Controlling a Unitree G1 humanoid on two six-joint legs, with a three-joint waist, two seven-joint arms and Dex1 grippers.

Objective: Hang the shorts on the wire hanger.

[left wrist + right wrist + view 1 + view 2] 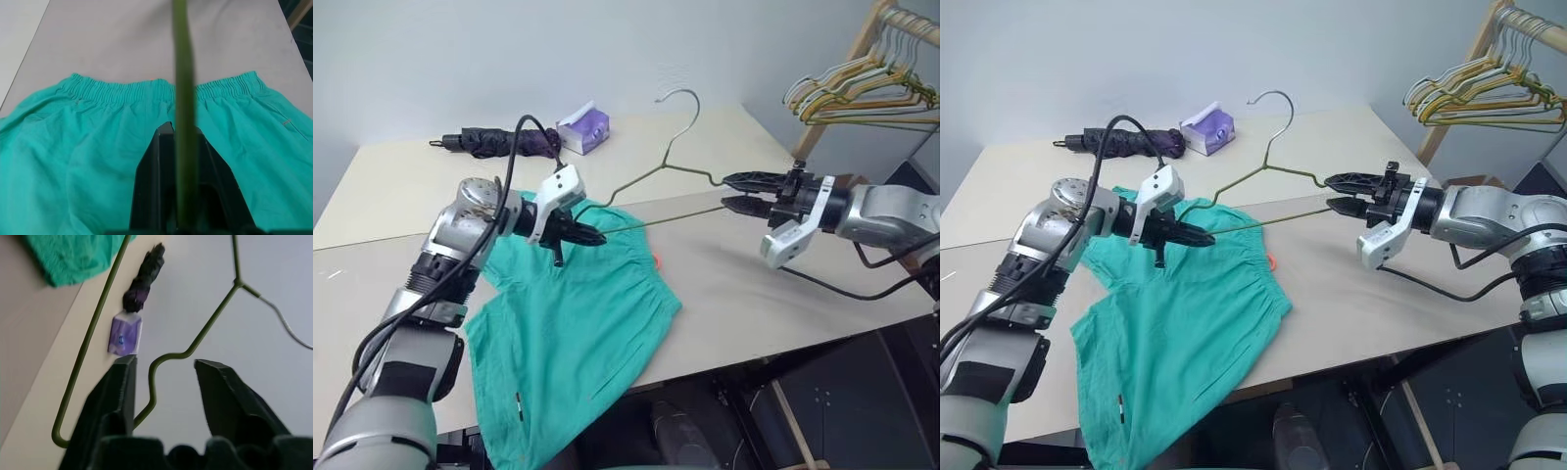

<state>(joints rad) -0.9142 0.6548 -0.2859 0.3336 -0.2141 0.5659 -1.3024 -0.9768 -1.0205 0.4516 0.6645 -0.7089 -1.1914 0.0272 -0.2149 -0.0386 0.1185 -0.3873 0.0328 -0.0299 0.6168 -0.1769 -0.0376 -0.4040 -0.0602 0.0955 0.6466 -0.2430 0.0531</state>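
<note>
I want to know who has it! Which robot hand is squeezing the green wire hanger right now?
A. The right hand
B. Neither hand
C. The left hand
C: the left hand is shut on the hanger above the shorts, while the right hand stands open around the hanger's end.

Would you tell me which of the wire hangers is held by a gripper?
The olive-green wire hanger over the table, clamped by the left gripper; the pale and yellow hangers hang untouched on the wooden rack.
</note>
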